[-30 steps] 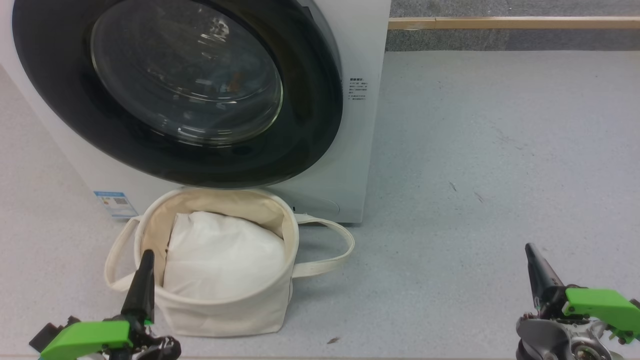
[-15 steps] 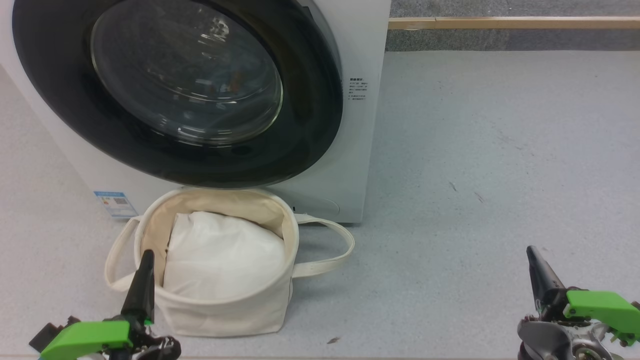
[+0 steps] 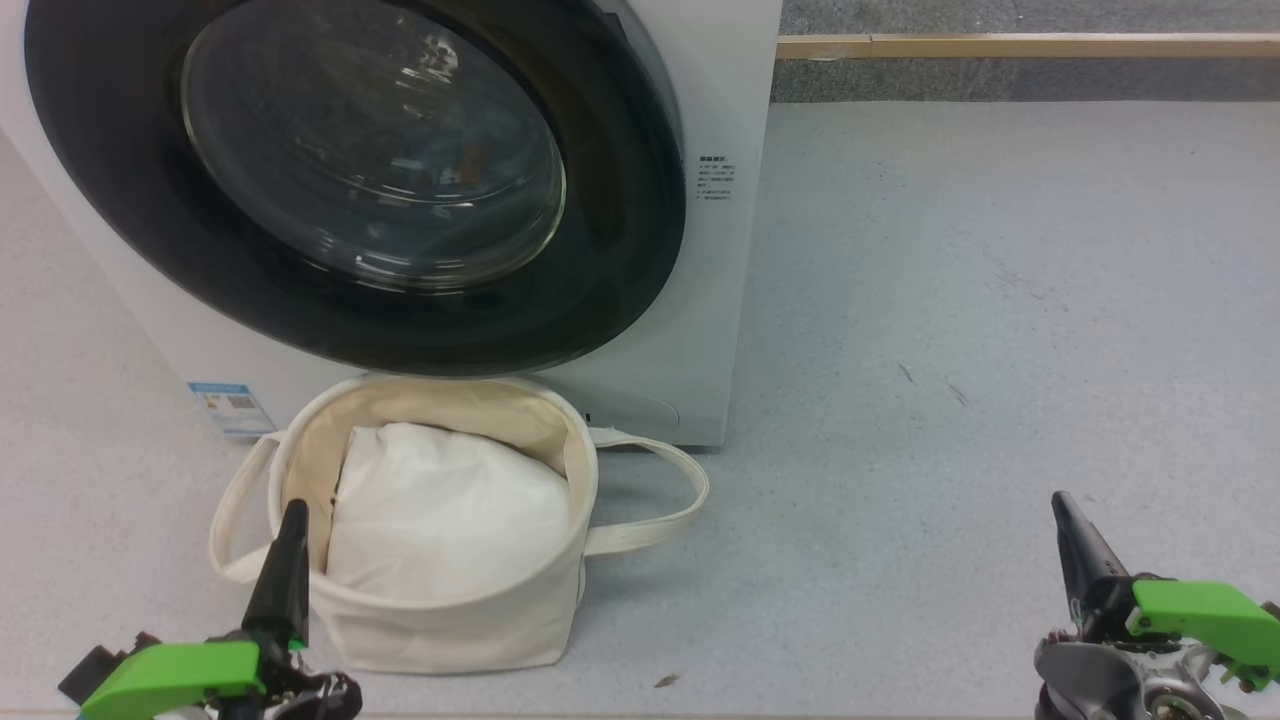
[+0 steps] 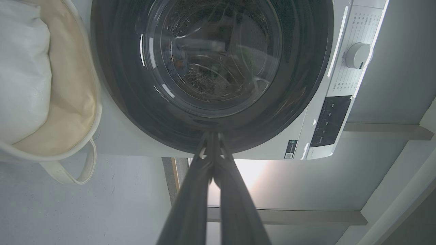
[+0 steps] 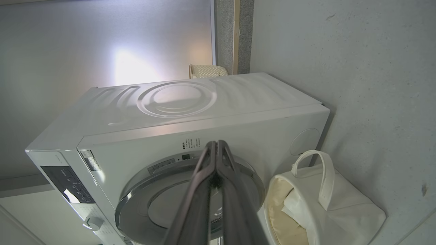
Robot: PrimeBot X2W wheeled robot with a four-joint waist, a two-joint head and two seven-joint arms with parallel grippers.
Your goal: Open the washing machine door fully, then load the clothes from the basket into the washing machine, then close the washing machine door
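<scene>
Door shut: the washing machine door lies flat against the front of the white washing machine, its glossy black rim round the bulging glass. Behind the glass an orange-brown fleck shows among the reflections, too dim to say what it is.

On the grey floor, touching the foot of the machine just below the door, stands the cream basket. A bundle of plain white clothes sits inside it, and one looped handle lies out on the floor towards the robot's right. A small blue label is stuck on the machine front beside the basket's left.

The left hand hangs at the near rim of the basket, its two dark fingers pressed together on nothing, pointing at the door's lower rim in the left wrist view. The right hand hovers over bare floor well apart from the basket, fingers likewise pressed together and empty.
</scene>
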